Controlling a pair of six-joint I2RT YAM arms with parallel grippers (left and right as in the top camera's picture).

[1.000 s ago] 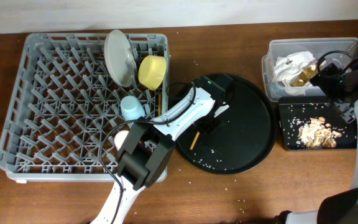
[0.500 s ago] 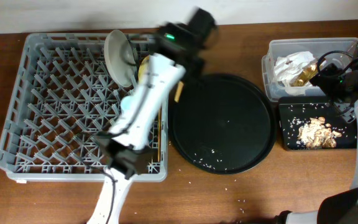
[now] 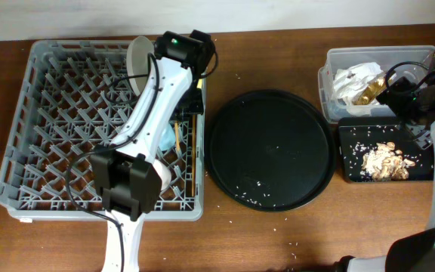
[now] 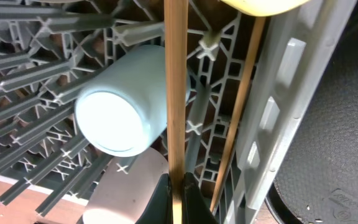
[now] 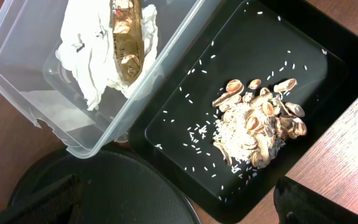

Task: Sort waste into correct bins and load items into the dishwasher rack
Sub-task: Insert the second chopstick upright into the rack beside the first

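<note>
My left gripper [image 4: 178, 198] is shut on a wooden chopstick [image 4: 176, 93] and holds it over the right side of the grey dishwasher rack [image 3: 21, 151]. In the overhead view the left gripper [image 3: 193, 97] is above the rack's back right part. Under it in the rack lie a second chopstick [image 4: 241, 106], a light blue cup [image 4: 129, 102], a white cup [image 4: 126, 193] and a yellow bowl [image 4: 260, 5]. A white plate [image 3: 138, 60] stands in the rack. My right gripper [image 5: 179, 211] is open and empty above the bins, and it also shows in the overhead view [image 3: 410, 87].
A round black tray [image 3: 270, 151] with a few rice grains lies right of the rack. A clear bin [image 3: 338, 57] holds tissue and a gold wrapper. A black bin [image 3: 353, 136] holds rice and food scraps. Brown table all round.
My left arm swung from the black tray over to the rack's right side, carrying the chopstick off the tray. The right arm has not moved.
</note>
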